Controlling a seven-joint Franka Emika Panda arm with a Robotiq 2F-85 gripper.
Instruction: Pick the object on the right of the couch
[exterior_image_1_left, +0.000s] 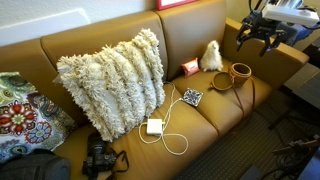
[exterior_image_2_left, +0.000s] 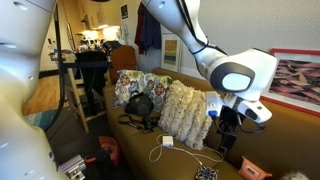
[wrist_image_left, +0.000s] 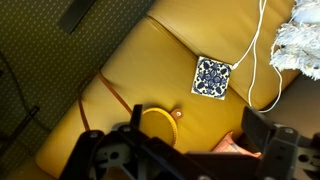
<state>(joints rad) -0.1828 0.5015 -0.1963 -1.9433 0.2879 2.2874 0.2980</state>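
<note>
As we see from the wrist, fingers (wrist_image_left: 268, 135): spread wide apart, holding nothing.
Gripper (exterior_image_1_left: 257, 42): we find it hovering above the object, not touching.
Object (exterior_image_1_left: 241, 72): woven basket on the couch (exterior_image_1_left: 190, 25) seat, near its right arm, just beside the fluffy toy (exterior_image_1_left: 211, 55).
Strap (wrist_image_left: 108, 88): loops forward over the cushion.
Tile (exterior_image_1_left: 192, 97): lies between object and white charger (exterior_image_1_left: 154, 126).
</note>
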